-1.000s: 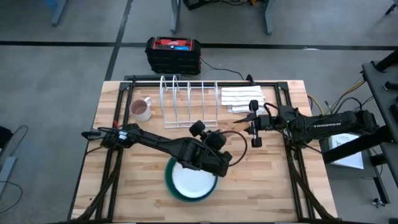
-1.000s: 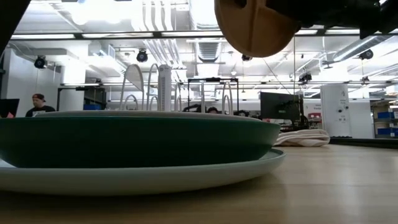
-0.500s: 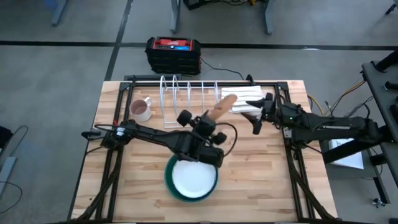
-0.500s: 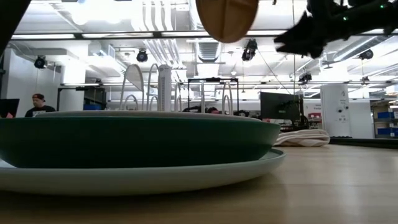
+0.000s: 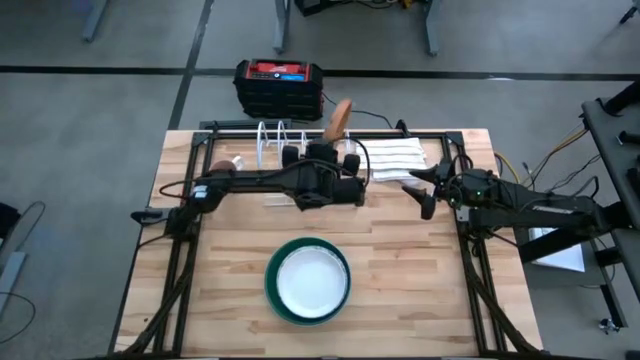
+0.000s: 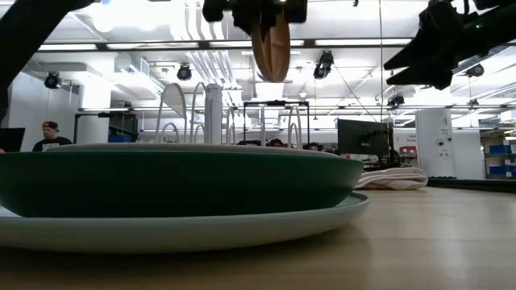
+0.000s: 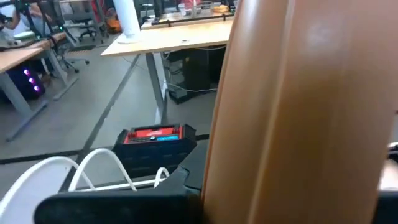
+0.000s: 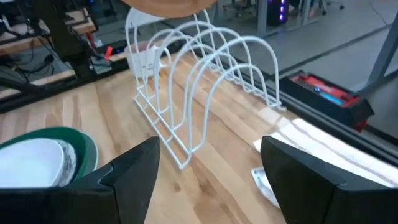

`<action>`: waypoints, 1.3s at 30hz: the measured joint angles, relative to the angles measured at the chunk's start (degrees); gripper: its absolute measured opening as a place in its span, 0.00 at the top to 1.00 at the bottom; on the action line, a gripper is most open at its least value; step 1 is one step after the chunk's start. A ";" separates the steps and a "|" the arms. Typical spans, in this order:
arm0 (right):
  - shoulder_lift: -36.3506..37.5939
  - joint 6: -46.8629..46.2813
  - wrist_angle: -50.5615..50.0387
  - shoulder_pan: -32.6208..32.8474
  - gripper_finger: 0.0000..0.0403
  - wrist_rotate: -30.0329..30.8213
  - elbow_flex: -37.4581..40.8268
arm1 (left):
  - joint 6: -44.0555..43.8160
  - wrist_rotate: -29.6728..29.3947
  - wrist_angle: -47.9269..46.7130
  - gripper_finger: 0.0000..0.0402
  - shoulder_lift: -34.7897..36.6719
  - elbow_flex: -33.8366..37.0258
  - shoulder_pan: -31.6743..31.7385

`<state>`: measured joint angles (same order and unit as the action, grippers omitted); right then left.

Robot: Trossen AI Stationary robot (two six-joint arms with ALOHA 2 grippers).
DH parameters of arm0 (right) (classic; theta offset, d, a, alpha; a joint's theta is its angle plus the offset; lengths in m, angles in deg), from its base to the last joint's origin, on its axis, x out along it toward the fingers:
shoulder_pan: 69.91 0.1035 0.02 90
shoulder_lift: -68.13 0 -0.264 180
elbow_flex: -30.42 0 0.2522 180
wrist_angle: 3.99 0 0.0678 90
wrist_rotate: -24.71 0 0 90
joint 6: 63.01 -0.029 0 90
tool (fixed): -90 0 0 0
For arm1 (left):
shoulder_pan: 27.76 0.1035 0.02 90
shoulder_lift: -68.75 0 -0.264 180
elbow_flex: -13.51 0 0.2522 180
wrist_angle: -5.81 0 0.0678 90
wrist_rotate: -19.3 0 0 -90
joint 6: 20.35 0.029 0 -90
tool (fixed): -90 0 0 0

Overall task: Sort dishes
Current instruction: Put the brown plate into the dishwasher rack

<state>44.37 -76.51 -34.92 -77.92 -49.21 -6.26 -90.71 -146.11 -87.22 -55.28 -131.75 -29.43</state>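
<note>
My left gripper [image 5: 335, 160] is shut on the small brown plate [image 5: 340, 118] and holds it on edge over the white wire rack [image 5: 275, 140] at the far side. The plate also shows in the low view [image 6: 270, 44] and fills the left wrist view [image 7: 280, 112]. The dark green plate [image 5: 275, 270], with a white plate [image 5: 308, 285] lying in it, rests on a pale plate [image 6: 242, 229] at the near middle. My right gripper [image 5: 425, 192] is open and empty, right of the rack, near the cloth [image 5: 390, 158]. My left gripper pinches the brown plate's rim [image 7: 217, 180] between its two fingers, coming from the near side and pointing toward the far edge. The plate stands on edge, upright, lifted clear above the rack. The fingertips are hidden by the plate and the gripper.
A pinkish mug [image 5: 222, 170] stands left of the rack, partly under my left arm. A red and black box [image 5: 278, 85] sits on the floor beyond the far edge. The folded striped cloth lies at the far right. Bare wood lies on both sides of the plate stack.
My left gripper has gone from over the plate stack up and toward the far edge, to above the rack. It has turned the brown plate from face-on to edge-on and upright. My right gripper has drawn back a little toward the right edge.
</note>
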 joint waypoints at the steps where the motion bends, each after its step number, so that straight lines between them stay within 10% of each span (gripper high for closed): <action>1: 0.15 -0.06 -0.68 0.00 0.33 0.00 0.00 | -0.91 -0.11 0.49 0.92 0.01 0.65 -0.03; 39: 0.06 -0.54 -1.93 0.00 0.33 0.00 0.63 | -14.35 -1.84 1.25 0.92 -5.15 7.06 0.81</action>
<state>44.43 -77.05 -36.85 -77.92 -49.21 -5.63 -105.06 -147.95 -85.97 -60.43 -124.69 -28.62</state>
